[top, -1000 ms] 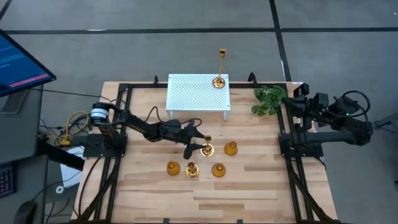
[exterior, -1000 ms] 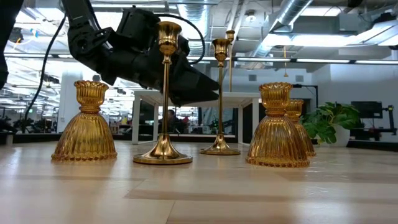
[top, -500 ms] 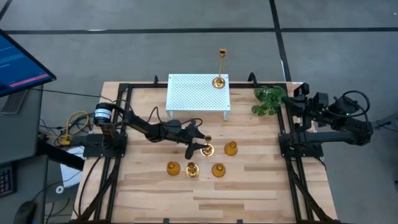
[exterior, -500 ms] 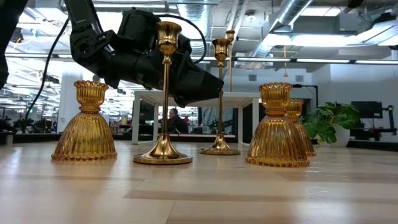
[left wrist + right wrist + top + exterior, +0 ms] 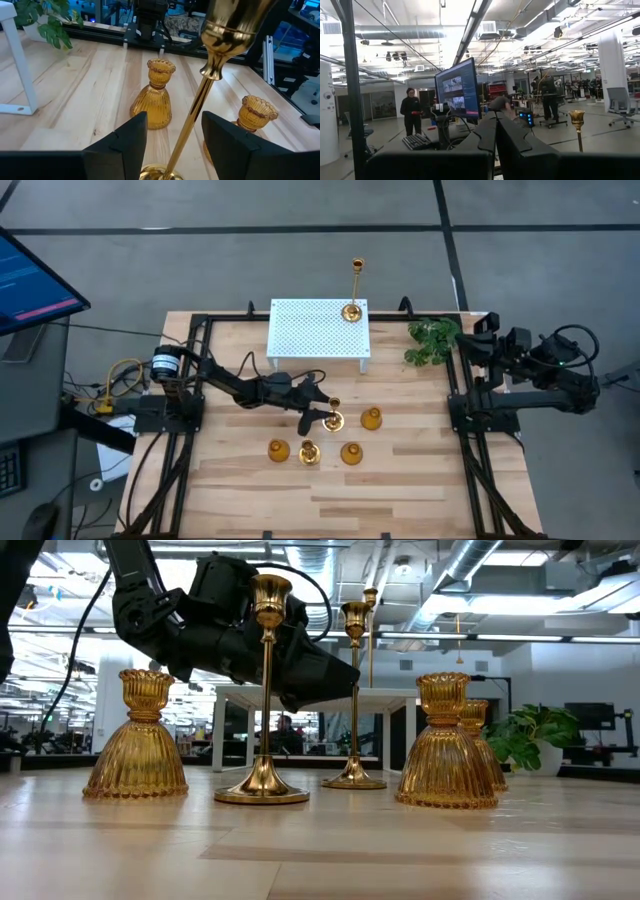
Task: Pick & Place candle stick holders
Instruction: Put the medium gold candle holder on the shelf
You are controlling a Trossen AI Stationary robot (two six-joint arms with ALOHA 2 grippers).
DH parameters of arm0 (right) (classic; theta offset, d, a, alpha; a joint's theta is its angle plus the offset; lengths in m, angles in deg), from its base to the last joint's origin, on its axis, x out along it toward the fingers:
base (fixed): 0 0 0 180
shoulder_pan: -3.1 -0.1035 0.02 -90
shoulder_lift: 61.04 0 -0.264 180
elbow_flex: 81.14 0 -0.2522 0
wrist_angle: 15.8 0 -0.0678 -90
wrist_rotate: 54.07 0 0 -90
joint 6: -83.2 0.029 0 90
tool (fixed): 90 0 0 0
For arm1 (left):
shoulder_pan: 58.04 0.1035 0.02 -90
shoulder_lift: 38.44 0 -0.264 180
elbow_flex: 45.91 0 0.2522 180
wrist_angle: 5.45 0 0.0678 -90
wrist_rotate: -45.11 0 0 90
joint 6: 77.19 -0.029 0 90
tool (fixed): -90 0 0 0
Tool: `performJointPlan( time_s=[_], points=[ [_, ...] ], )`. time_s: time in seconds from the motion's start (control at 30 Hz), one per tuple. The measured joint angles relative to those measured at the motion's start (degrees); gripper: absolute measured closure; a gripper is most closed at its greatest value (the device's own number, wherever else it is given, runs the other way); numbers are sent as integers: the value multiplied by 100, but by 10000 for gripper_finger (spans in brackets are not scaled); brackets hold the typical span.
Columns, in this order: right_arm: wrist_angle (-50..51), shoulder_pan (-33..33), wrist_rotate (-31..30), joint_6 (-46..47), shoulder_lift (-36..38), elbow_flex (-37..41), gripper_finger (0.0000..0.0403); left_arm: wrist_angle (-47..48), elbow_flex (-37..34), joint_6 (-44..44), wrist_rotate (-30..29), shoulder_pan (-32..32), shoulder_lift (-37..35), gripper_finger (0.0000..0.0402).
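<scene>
Gold stick (image 5: 200, 107) between spread left end effector (image 5: 172, 137) fingers, untouched; right end effector (image 5: 496, 145) together.

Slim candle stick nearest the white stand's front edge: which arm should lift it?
Left. The left claw is open, with that slim candle stick standing between its fingers. The right claw is shut and parked at the table's right edge beside the plant.

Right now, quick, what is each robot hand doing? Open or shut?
Left gripper: open, one finger on each side of a slim gold candle stick holder, not clamped on it.
Right gripper: shut, holding nothing, parked at the table's right edge.
</scene>
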Motion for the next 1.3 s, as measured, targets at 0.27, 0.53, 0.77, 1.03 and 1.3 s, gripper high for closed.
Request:
performJointPlan(
  time_s=[0.27,0.53,0.77,1.03,1.3],
  points=[
    [0,0,11,5,0,-2,403,-2,-2,2,-97,2,0,213],
    [0,2,17,1,0,-4,403,0,-2,0,-107,0,0,213],
    [0,0,17,-139,0,-4,403,17,-46,0,-120,0,0,213],
    [-1,1,17,-154,0,-7,403,-24,-181,151,-216,0,0,213],
    [-2,2,13,-150,0,-7,403,-46,-181,144,-160,-63,0,213]
  ],
)
